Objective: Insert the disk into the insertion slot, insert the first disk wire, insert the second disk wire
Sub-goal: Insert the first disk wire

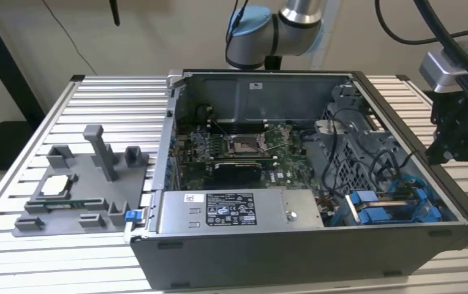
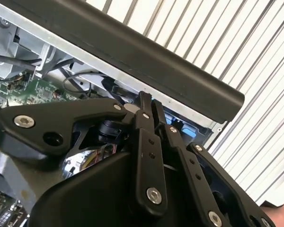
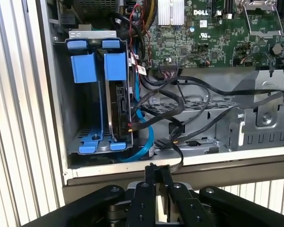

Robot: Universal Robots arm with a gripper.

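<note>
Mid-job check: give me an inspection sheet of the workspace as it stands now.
Surface: ribbed aluminium table carrying the open black computer case.
Job's things: silver-grey disk in its blue carrier stands inside the grey sheet-metal insertion slot.
Clutter: grey plastic fixture on the exterior view's left.
Gripper: black gripper shut, black cable end held, by the case wall.
Cables: blue cable and black wires run to the disk's end; whether plugged in, cannot tell.
Surroundings: beige wall.
</note>
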